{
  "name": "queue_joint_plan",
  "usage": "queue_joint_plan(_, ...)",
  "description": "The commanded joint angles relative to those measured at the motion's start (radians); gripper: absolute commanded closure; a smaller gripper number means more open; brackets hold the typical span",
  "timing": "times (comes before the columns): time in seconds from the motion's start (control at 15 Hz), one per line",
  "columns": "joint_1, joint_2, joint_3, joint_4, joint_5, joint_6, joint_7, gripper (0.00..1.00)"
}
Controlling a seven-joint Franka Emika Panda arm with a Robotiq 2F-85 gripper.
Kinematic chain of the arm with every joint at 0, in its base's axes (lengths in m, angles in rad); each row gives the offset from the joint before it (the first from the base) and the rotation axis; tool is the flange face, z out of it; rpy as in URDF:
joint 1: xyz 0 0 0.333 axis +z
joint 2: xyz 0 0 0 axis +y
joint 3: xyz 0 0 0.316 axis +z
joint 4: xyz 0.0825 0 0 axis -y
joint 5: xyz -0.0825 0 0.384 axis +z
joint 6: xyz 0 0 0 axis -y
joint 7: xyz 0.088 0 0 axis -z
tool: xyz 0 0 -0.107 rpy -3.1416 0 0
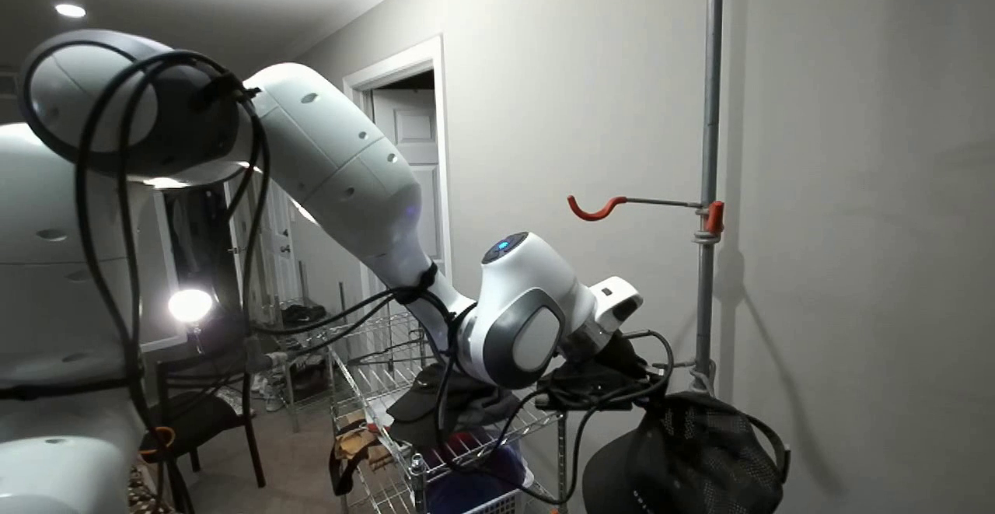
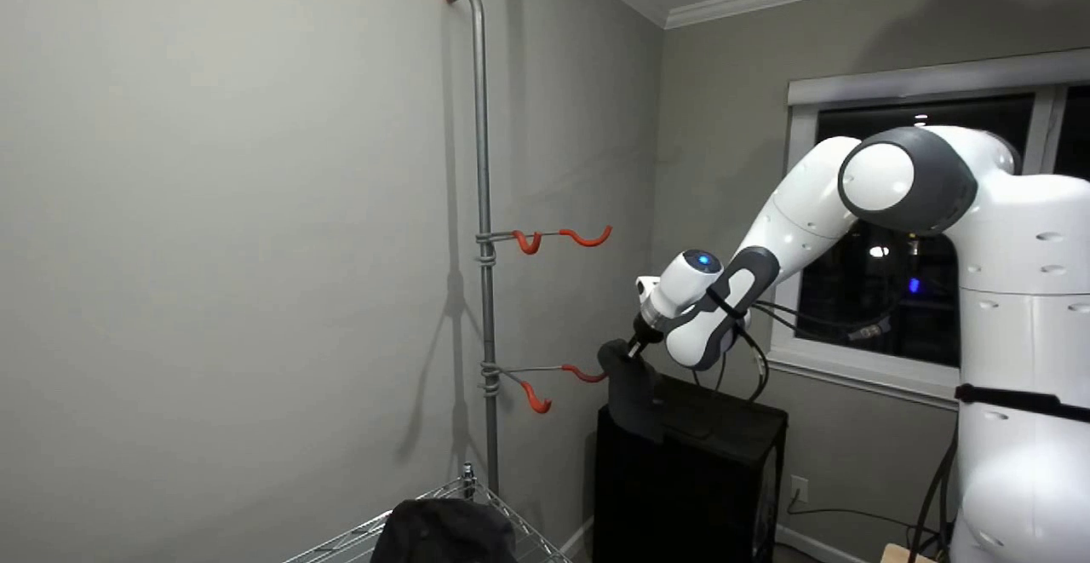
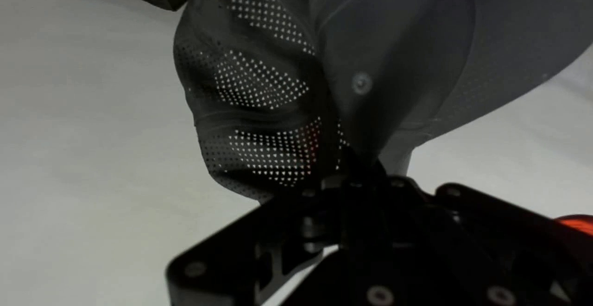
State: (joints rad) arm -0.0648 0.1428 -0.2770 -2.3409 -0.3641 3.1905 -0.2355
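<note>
My gripper (image 3: 363, 171) is shut on a black cap (image 3: 398, 33) with mesh back panels (image 3: 259, 79). The cap hangs from the fingertips, and its brim shows at the right in the wrist view. In an exterior view the gripper (image 2: 633, 348) pinches the upper part of the cap (image 2: 632, 393). The tip of a lower red hook (image 2: 583, 374) lies close beside the cap's edge there; I cannot tell whether they touch. In an exterior view the cap (image 1: 684, 452) hangs below the gripper, whose fingers are partly hidden by dark cables.
A grey metal pole (image 2: 484, 163) stands by the wall with upper red hooks (image 2: 588, 240) and another lower hook (image 2: 537, 401). A black cabinet (image 2: 681, 478) is behind the held cap. A wire shelf (image 1: 354, 374) holds a dark cap (image 1: 427, 413). A chair (image 1: 194, 413) stands farther back.
</note>
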Motion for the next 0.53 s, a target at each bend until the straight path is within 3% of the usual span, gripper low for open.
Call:
queue_joint_plan(0.0,0.08,0.018,-0.091,0.028,-0.073,-0.004,0.039,0.99)
queue_joint_plan(0.33,0.188,0.038,-0.176,0.048,-0.101,-0.006,0.053,0.99)
queue_joint_plan(0.4,0.212,0.042,-0.196,0.053,-0.098,-0.015,0.059,0.95)
queue_joint_plan(0.47,0.232,0.044,-0.212,0.053,-0.097,-0.018,0.059,0.71)
